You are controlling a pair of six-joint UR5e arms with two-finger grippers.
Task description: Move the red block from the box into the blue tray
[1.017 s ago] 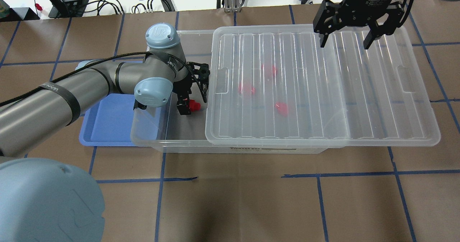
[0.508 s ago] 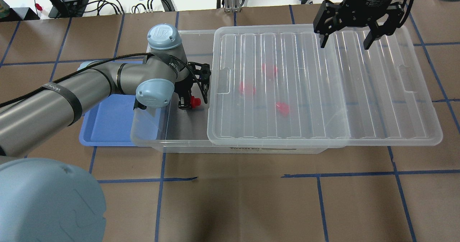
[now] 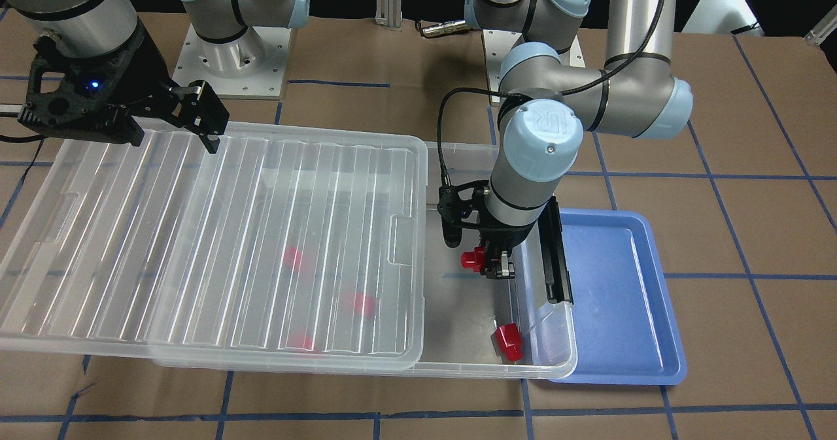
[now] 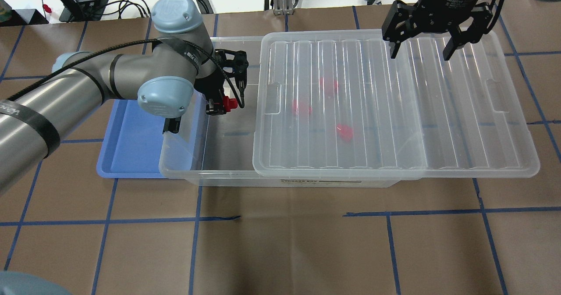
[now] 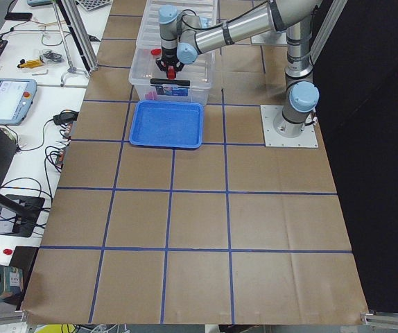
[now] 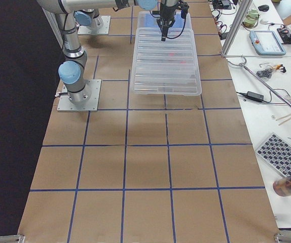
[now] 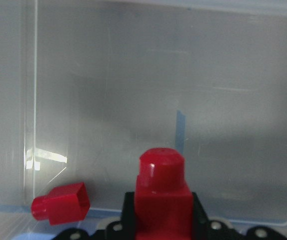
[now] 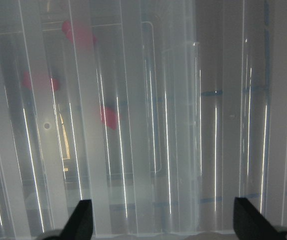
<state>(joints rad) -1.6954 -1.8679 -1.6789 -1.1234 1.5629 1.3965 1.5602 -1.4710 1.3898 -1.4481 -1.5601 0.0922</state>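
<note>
Frontally, loose red block (image 3: 509, 342) in box (image 3: 471, 369), overhead hidden

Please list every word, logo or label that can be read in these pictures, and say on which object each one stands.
"2F Adaptive": white print on the body of the right gripper; the rest is hidden.
"UR": logo on the left arm's blue joint cap.
"STORAGE BOX", probably: label on the box front wall; small and blurred.
"VAN": black band on the left arm; cut by the picture edge.
</note>
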